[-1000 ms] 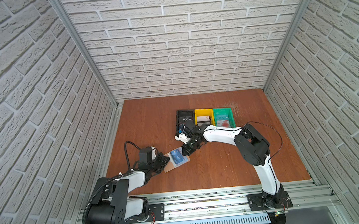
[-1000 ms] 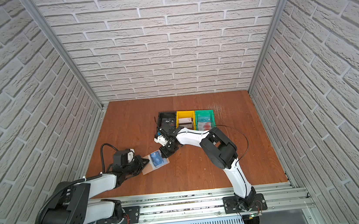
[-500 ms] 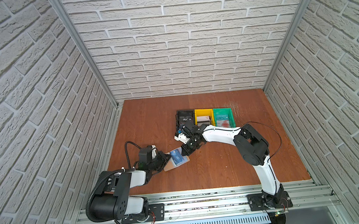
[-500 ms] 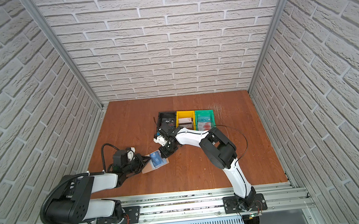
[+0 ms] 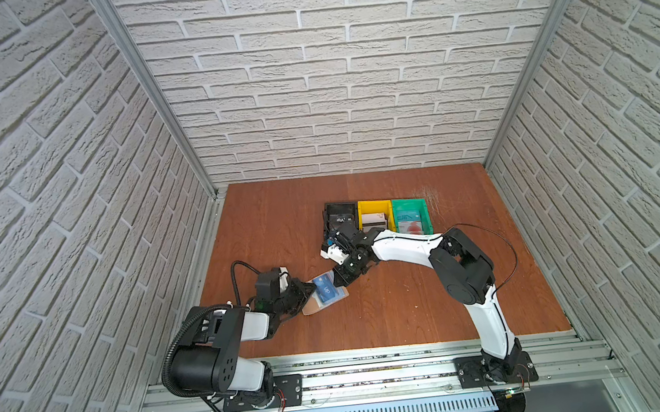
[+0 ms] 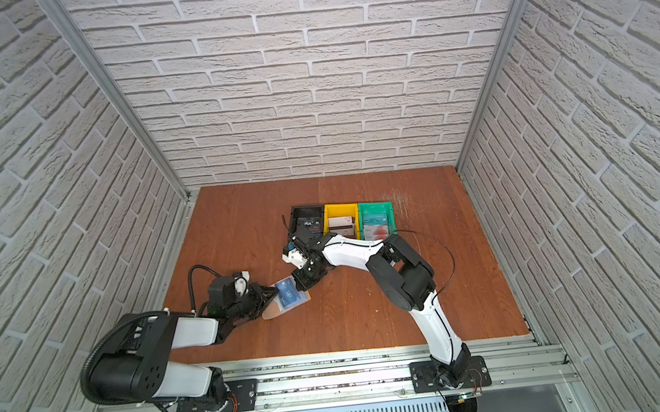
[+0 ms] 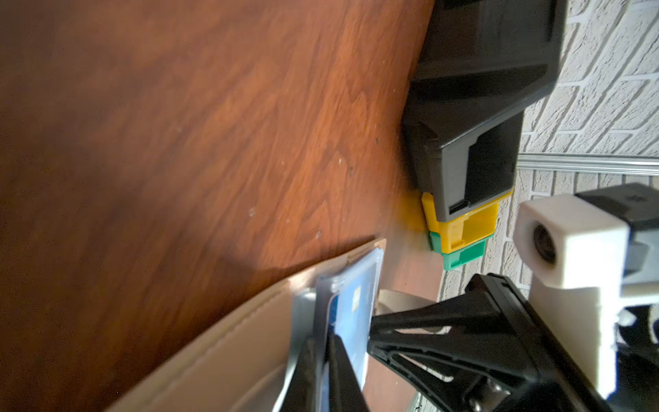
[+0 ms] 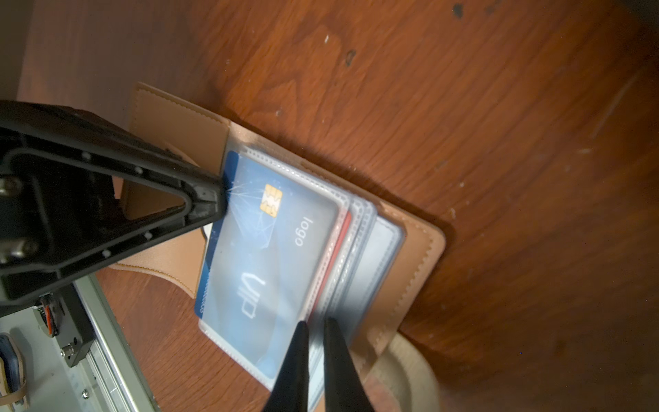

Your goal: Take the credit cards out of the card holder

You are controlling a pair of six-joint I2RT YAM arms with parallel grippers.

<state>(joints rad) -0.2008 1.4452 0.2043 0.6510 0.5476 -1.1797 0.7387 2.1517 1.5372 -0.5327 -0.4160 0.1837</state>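
The tan card holder (image 5: 309, 310) (image 6: 269, 313) lies open on the wooden table, with its clear sleeves (image 8: 374, 257) fanned out. A blue "VIP" credit card (image 5: 326, 290) (image 8: 271, 249) sits in the top sleeve, one edge sticking out. Under it the edge of a red card (image 8: 343, 232) shows. My left gripper (image 5: 312, 290) (image 7: 322, 340) is shut on the blue card's (image 7: 353, 310) protruding edge. My right gripper (image 5: 340, 283) (image 8: 313, 323) is shut on the sleeve edges at the opposite side of the card holder (image 8: 417, 260).
Behind the right wrist a black bin (image 5: 338, 205), a yellow bin (image 5: 374, 202) and a green bin (image 5: 408, 200) stand in a row, each with a card inside. The metal rail runs along the table's front edge.
The left arm's elbow has shifted slightly. Both grippers and the card holder stay almost where they were.
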